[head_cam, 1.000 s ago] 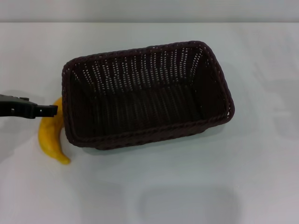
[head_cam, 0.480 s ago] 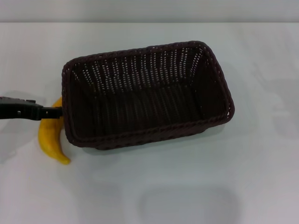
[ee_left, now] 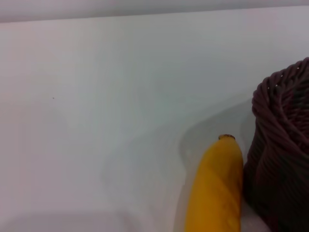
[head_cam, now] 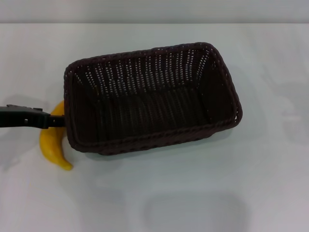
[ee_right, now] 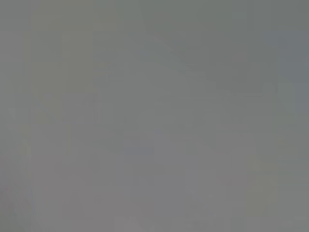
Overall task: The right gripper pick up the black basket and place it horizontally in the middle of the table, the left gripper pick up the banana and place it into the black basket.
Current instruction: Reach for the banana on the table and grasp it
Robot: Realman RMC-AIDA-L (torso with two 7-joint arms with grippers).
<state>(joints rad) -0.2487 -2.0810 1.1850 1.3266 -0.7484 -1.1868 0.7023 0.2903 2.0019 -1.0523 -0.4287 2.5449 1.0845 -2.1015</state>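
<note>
The black basket lies lengthwise across the middle of the white table, open side up and empty. The yellow banana lies on the table against the basket's left end, with its stem end toward the far side. My left gripper reaches in from the left edge and crosses over the upper part of the banana, its tip close to the basket's left wall. The left wrist view shows the banana right beside the woven corner of the basket. My right gripper is out of view.
Bare white tabletop surrounds the basket on the right, front and far sides. The right wrist view shows only a flat grey field.
My left gripper has slid a little to the right and slightly nearer, over the banana toward the basket's left wall. Banana and basket have not moved.
</note>
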